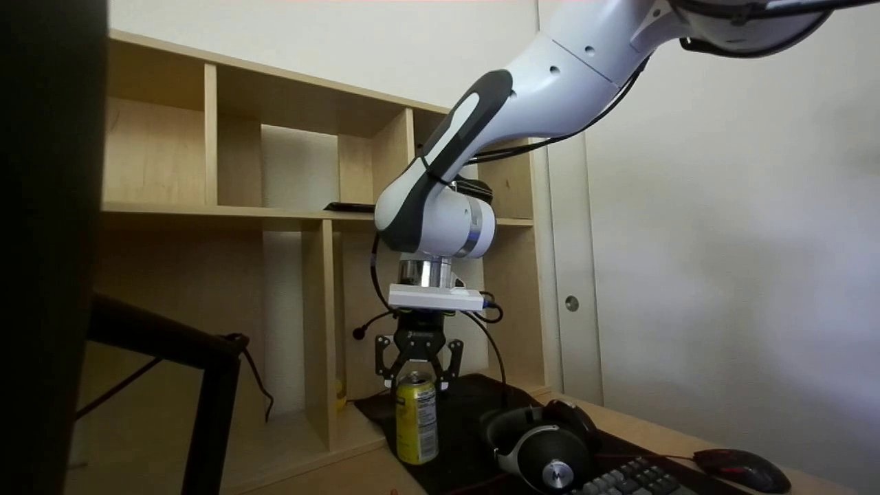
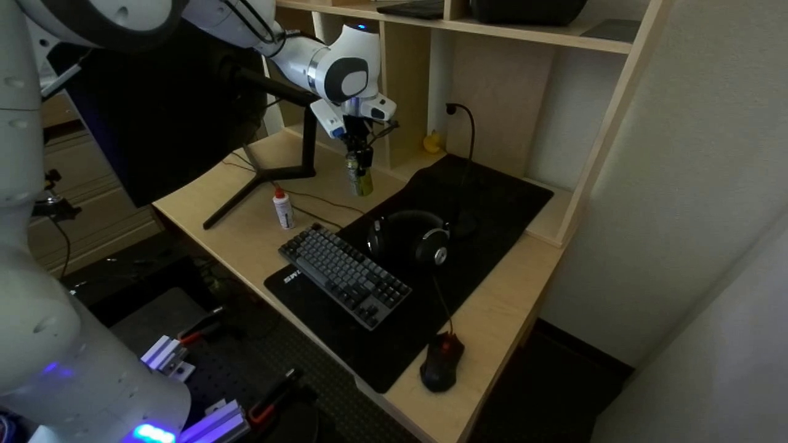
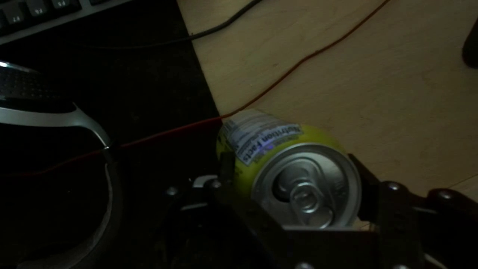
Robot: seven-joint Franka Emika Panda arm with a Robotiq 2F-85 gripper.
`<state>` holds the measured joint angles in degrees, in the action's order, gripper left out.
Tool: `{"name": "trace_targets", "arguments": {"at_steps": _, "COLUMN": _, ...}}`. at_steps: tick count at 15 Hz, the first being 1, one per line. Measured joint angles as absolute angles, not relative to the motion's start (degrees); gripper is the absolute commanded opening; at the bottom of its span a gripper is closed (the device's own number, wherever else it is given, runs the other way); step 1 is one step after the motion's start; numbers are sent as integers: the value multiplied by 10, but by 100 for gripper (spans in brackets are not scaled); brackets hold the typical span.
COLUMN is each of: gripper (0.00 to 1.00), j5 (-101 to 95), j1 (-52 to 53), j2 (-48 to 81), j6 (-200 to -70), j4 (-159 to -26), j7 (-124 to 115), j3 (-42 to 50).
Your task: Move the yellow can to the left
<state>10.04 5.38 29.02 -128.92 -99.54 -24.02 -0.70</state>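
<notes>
My pincer [image 1: 416, 382] is clamped on the can [image 1: 416, 427]: fingers [image 3: 227, 166] touch it on both sides, nr the top. It's yellow & abt upright, silver lid [image 3: 317, 172] w/ pull tab in plain sight in wrist view, label [image 3: 261, 140] reading Nutrition Facts there too. Pos: shelf side of the desk [image 2: 492, 307], btwn the stand [image 2: 289, 174] of the monitor [image 2: 166, 123] & the mat [image 2: 409, 332], just by the mat's edge. Its base is up off the wood. In wrist view a red cable [image 3: 276, 84] passes right by it, across mat & bare wood.

Other stuff: kbd [image 2: 345, 274] & headset [image 2: 432, 246] on the mat, side by side. Mouse [image 2: 442, 363] on bare wood just off the mat, well apart from the can. White bottle [image 2: 283, 210], red cap, upright nr the stand. Yellow duck [image 2: 432, 143] at the foot of the shelf [image 2: 405, 92], nr the mat's far end
</notes>
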Motion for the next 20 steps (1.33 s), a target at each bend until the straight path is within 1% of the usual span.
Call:
{"name": "trace_targets", "arguments": {"at_steps": 5, "gripper": 45, "j5": 109, "j1": 54, "j2": 292, "j6": -1291, "j4": -995, "j7": -237, "j3": -11}}
{"name": "trace_targets", "arguments": {"at_steps": 6, "gripper": 70, "j5": 116, "j1": 54, "j2": 292, "j6": -1291, "j4": -995, "j7": -236, "j3": -12}}
{"name": "trace_targets", "arguments": {"at_steps": 8, "gripper": 70, "j5": 116, "j1": 54, "j2": 292, "j6": -1291, "j4": -995, "j7": -236, "j3": -12}}
{"name": "trace_targets", "arguments": {"at_steps": 9, "gripper": 45, "j5": 116, "j1": 54, "j2": 292, "j6": -1291, "j4": -995, "j7": -236, "j3": -12}}
{"name": "trace_targets", "arguments": {"at_steps": 20, "gripper": 45, "j5": 95, "j1": 55, "j2": 292, "j6": -1283, "j4": -995, "j7": -243, "j3": -6}}
